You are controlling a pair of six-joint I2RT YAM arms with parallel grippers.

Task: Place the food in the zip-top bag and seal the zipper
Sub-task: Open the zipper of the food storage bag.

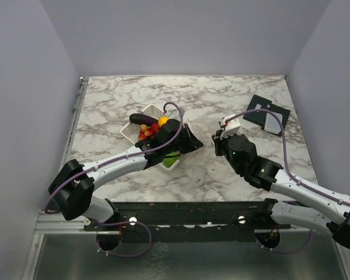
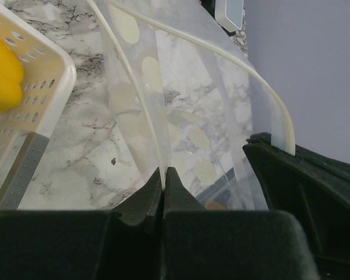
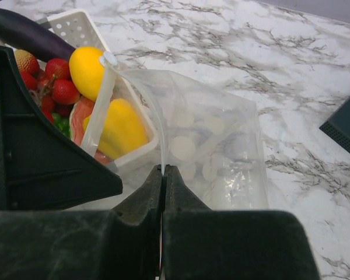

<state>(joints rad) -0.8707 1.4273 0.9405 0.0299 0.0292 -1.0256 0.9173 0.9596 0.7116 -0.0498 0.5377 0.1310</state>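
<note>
The clear zip-top bag is held up off the marble between my two grippers, its mouth spread open. My left gripper is shut on one edge of the mouth. My right gripper is shut on the opposite edge. The zipper shows as a pale strip curving along the mouth. The food lies in the white basket just left of the bag: a purple eggplant, red berries, a yellow fruit and a yellow pepper. I see no food in the bag.
In the top view the basket sits left of centre, partly under my left gripper, which faces my right gripper. A black pad with a clear piece on it lies at the back right. Grey walls enclose the table.
</note>
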